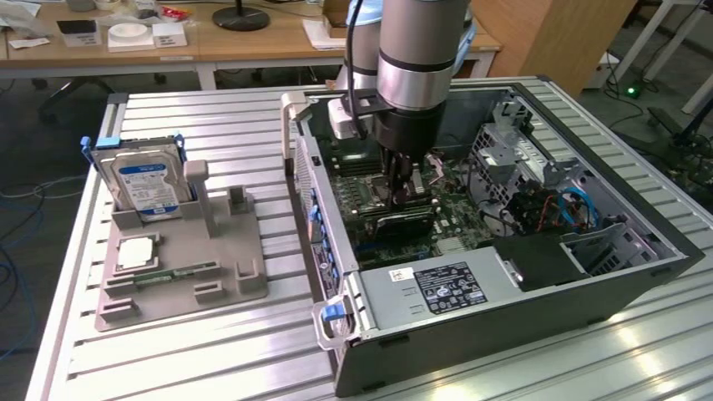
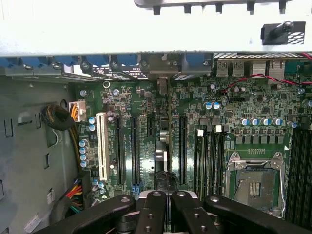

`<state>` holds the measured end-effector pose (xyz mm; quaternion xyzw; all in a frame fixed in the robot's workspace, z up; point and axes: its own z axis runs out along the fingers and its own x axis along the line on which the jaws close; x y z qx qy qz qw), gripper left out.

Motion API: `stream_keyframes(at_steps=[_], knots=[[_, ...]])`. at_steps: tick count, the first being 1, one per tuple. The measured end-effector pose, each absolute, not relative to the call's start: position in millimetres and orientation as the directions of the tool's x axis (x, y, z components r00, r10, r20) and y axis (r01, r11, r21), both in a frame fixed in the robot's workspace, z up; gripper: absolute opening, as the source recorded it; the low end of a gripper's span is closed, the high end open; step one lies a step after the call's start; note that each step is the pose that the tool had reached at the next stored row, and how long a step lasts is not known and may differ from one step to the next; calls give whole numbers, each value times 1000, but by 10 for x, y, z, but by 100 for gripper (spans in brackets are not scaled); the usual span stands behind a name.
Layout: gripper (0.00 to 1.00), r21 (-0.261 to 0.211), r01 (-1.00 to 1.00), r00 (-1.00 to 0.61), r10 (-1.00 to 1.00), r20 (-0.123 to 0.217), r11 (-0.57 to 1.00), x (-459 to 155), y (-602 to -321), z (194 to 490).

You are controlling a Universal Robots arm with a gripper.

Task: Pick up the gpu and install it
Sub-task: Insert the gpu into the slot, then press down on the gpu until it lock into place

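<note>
1. Well off to the exterior view's left of my jaws, I see a grey holder (image 1: 184, 271) on the bench (image 1: 200, 351), with a hard drive (image 1: 143, 185) upright in it and a memory stick (image 1: 176, 273) lying flat.
2. My jaws (image 1: 407, 185) are down inside the open case (image 1: 513, 251), closed on the gpu (image 1: 403, 219).
3. In the wrist view the jaws (image 2: 165, 195) pinch the gpu's (image 2: 162, 141) top edge; the card stands on edge over the motherboard (image 2: 234, 112), in line with a long black slot.
4. To one side of the jaws lies a white slot (image 2: 102, 146); on the other, the bare CPU socket (image 2: 255, 183).
</note>
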<state>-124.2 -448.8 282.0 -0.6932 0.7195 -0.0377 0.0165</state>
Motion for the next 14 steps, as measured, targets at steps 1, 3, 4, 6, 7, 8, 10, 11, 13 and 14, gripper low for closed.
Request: stream_keyframes(at_steps=[1, 3, 4, 6, 7, 8, 10, 11, 13, 14], knots=[[11, -77, -996, -38, -999, 29, 36, -1241, -4488, 2820], [11, -77, -996, -38, -999, 29, 36, -1241, -4488, 2820], [11, -77, -996, -38, -999, 29, 36, -1242, -4488, 2820], [11, -77, -996, -38, -999, 29, 36, -1241, -4488, 2820], [11, -77, -996, -38, -999, 29, 36, -1241, -4488, 2820], [11, -77, -996, -38, -999, 29, 36, -1242, -4488, 2820], [11, -77, -996, -38, -999, 29, 36, -1242, -4488, 2820], [11, -77, -996, -39, -999, 29, 36, -1249, -4488, 2820], [11, -77, -996, -38, -999, 29, 36, -1285, -4488, 2820], [11, -77, -996, -39, -999, 29, 36, -1305, -4488, 2820]])
